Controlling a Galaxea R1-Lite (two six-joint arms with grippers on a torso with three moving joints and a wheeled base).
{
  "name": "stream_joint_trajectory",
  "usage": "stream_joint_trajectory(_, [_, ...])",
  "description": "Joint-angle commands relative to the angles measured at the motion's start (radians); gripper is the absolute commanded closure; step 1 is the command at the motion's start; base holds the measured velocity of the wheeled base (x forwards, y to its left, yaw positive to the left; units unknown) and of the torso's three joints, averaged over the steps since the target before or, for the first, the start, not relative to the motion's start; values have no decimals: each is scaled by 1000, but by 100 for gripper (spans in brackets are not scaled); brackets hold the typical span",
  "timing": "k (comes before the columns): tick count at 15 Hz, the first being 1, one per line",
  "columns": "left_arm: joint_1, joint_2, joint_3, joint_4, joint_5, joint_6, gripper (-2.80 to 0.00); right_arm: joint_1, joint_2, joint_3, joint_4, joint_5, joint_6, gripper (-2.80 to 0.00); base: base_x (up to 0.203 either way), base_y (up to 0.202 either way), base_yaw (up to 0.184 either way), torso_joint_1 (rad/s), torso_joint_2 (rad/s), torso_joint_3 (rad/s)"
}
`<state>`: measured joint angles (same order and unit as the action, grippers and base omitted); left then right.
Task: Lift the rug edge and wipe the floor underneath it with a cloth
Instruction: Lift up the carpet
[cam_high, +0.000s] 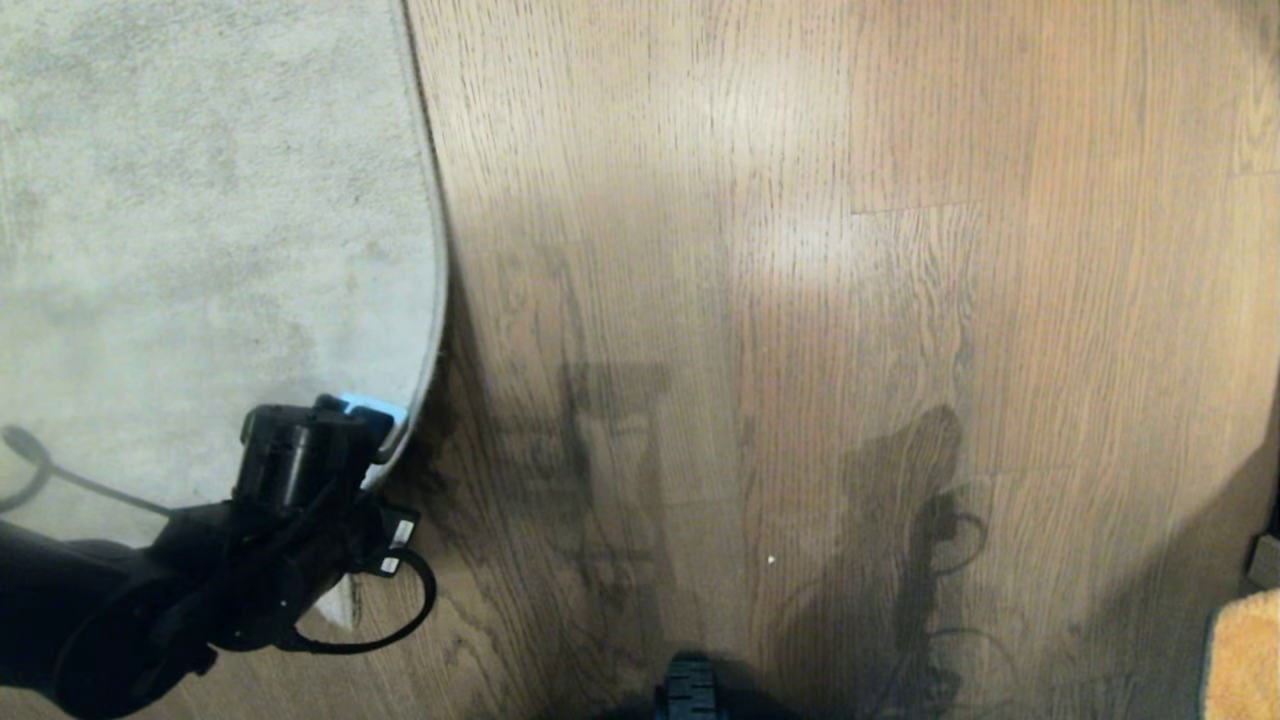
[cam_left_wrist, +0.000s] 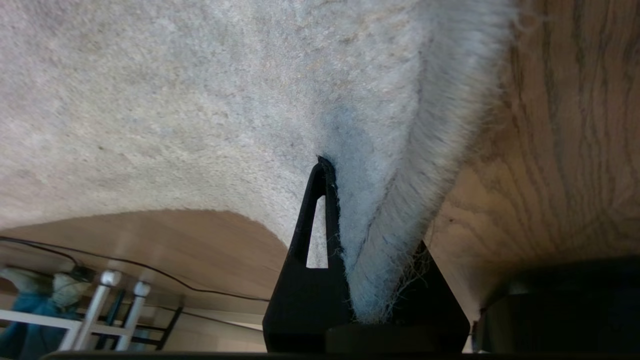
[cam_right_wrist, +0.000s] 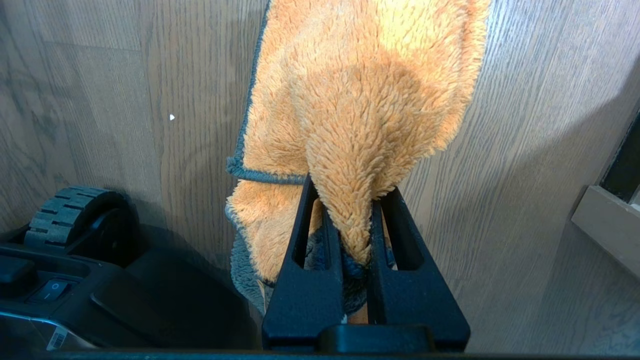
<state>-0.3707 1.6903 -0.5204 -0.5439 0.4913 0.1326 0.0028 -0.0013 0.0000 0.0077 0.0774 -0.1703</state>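
Note:
The pale grey rug (cam_high: 200, 220) covers the left of the head view, and its rug edge (cam_high: 440, 290) runs down beside the brown wood floor (cam_high: 800, 300). At the near end of that border my left gripper (cam_high: 372, 418) is shut on the rug edge (cam_left_wrist: 400, 215). The pile is pinched into a fold between the black fingers (cam_left_wrist: 315, 220), and one finger is mostly hidden behind it. My right gripper (cam_right_wrist: 352, 190) is shut on the fuzzy orange cloth (cam_right_wrist: 360, 90). The cloth hangs over the floor (cam_right_wrist: 525, 150) and shows at the head view's lower right corner (cam_high: 1245, 660).
My base and its ribbed wheel (cam_right_wrist: 75, 205) sit close beside the hanging cloth; the wheel also shows at the bottom middle (cam_high: 690, 690). A low ledge (cam_right_wrist: 605, 230) borders the floor on the right. White metal legs (cam_left_wrist: 100, 300) and a thin cable (cam_left_wrist: 150, 272) lie beyond the rug.

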Motion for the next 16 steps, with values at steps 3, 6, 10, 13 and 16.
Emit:
stream_joint_trajectory(3, [48,-39,0,42,-92,5,0,0,1,0,0,1,-2,0,0,0,0,0,0,0])
stream_joint_trajectory(6, [111,-94,-1,118,-165,9,0,0,1,0,0,1,-2,0,0,0,0,0,0,0])
stream_joint_trajectory(10, [152,-109,-9,134,-228,45,0,0,1,0,0,1,-2,0,0,0,0,0,0,0])
stream_joint_trajectory(13, [176,-109,-32,137,-285,124,0,0,1,0,0,1,-2,0,0,0,0,0,0,0])
stream_joint_trajectory(16, [223,-120,-76,177,-353,200,0,0,1,0,0,1,-2,0,0,0,0,0,0,0])
